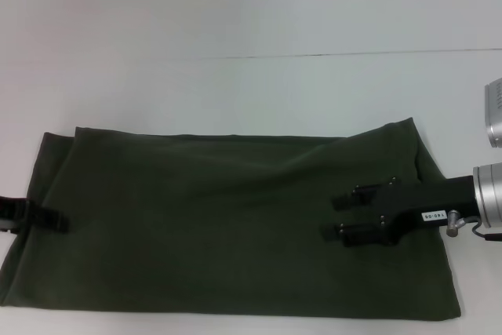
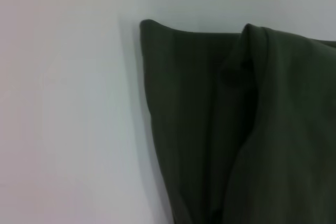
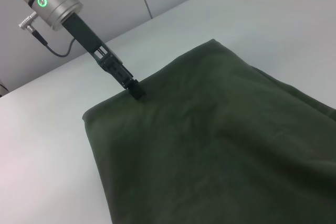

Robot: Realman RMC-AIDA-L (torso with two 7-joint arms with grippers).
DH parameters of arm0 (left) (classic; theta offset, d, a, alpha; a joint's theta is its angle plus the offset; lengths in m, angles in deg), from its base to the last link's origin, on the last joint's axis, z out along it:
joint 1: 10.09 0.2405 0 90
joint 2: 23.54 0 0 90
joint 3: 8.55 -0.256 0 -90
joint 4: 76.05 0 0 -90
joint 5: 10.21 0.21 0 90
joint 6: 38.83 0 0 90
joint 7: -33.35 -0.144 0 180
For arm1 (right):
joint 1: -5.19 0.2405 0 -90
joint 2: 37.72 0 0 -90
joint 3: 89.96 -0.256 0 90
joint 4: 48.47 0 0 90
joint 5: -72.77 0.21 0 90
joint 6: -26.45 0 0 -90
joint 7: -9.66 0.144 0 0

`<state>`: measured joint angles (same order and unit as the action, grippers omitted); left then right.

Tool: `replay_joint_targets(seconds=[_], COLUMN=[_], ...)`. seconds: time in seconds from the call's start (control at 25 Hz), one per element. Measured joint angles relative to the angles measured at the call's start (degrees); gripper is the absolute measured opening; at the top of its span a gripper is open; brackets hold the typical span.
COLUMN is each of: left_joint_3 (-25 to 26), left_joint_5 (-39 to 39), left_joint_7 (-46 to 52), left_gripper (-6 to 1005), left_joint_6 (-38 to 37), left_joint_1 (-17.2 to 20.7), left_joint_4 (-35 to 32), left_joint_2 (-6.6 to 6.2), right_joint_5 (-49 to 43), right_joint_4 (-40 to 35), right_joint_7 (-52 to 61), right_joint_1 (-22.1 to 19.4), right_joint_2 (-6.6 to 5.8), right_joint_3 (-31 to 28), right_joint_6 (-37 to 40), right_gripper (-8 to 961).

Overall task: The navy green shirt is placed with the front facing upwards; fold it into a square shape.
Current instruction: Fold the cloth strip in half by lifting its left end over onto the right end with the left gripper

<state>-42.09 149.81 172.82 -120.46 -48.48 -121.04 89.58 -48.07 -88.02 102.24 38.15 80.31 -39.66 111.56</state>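
Across the near half of the plain white surface [image 1: 235, 21] lies the dark olive-green cotton shirt [image 1: 220, 225], spread as a wide folded rectangle, long side running left to right. No lettering shows on the upper face, only plain cloth with soft creases. Its near edge sits close to the robot, and its far edge sits about mid-surface. A thin dark seam line crosses the surface beyond the shirt.

Left claw [image 1: 61, 221] sits at the shirt's left edge, black fingers low and touching the cloth there. The right wrist view shows it coming down at a slant from a silver wrist with a green light, its tip [image 3: 135, 88] meeting the shirt edge near a corner. Whether it pinches the cloth or just rests on it cannot be told.

Right claw [image 1: 341, 216] reaches in from the right over the right part of the shirt, black body and silver wrist behind it. Its two black fingers point left and stand apart with a visible gap, nothing between them. They hover over or just on the cloth; contact is unclear.

Left wrist view shows a shirt corner [image 2: 210, 119] with layered folds on bare white surface.

Room: pale grey wall panels behind the surface in the right wrist view.
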Motion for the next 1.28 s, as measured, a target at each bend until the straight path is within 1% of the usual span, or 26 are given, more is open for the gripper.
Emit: replay_joint_targets(seconds=[0.16, 0.6, 0.8, 1.04, 1.24, 1.28], left_joint_3=[0.09, 0.23, 0.26, 0.34, 1.39, 1.38], left_joint_5=[-0.04, -1.29, -1.52, -1.59, -1.59, -1.59], left_joint_7=[0.00, 0.28, 0.33, 0.40, 0.18, 0.11], left_gripper=[825, 825, 825, 824, 824, 763], left_joint_6=[-0.10, -0.39, -0.45, -0.45, -0.09, -0.09], left_joint_1=[-0.58, -1.34, -1.84, -2.03, -2.00, -2.00], left_joint_4=[1.24, 2.49, 3.99, 4.21, 4.19, 4.22], left_joint_2=[-0.28, -0.46, -0.85, -0.89, -0.90, -0.90], right_joint_5=[0.00, -0.08, -0.09, -0.09, -0.09, -0.09], right_joint_4=[0.00, 0.00, 0.00, 0.00, 0.00, 0.00], right_joint_7=[0.08, 0.24, 0.24, 0.24, 0.26, 0.29], right_joint_1=[-0.05, -0.10, -0.10, -0.10, -0.15, -0.17], right_joint_2=[0.00, 0.00, 0.00, 0.00, 0.00, 0.00], right_joint_3=[0.05, 0.06, 0.06, -0.08, -0.33, -0.36], right_joint_6=[-0.03, -0.03, -0.03, -0.03, -0.03, -0.03], right_gripper=[689, 690, 690, 690, 689, 689])
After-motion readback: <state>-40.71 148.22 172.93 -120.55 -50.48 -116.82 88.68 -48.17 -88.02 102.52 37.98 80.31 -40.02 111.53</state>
